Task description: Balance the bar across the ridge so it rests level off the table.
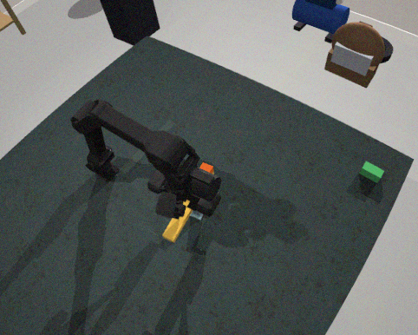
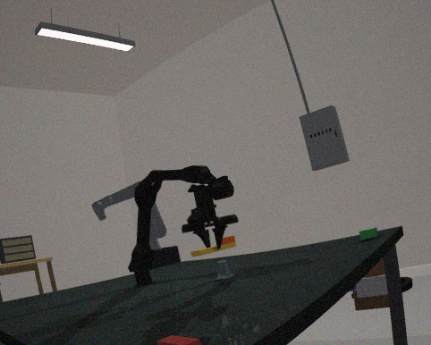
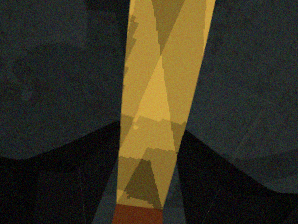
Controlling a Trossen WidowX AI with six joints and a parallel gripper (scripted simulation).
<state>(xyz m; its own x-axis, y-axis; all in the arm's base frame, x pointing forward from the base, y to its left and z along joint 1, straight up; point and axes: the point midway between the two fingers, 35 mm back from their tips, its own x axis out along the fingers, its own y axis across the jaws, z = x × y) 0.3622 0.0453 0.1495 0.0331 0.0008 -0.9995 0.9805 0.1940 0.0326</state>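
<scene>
A long yellow bar (image 1: 174,228) (image 2: 200,253) (image 3: 155,100) hangs in the air, with an orange block (image 1: 206,167) (image 2: 228,239) (image 3: 138,214) on one end. My gripper (image 1: 186,209) (image 2: 214,248) (image 3: 150,132) is shut on the bar, partway along its length. A small pale grey-blue ridge (image 1: 196,215) (image 2: 223,269) stands on the table, partly hidden by the gripper in the top view. In the exterior view the bar is above the ridge's top, with a gap between them. The ridge cannot be made out in the wrist view.
A green block (image 1: 372,171) (image 2: 368,233) lies near a far corner of the dark table (image 1: 264,295) (image 2: 97,308). A red block (image 2: 179,340) shows at the bottom edge of the exterior view. Arm shadows cross the table.
</scene>
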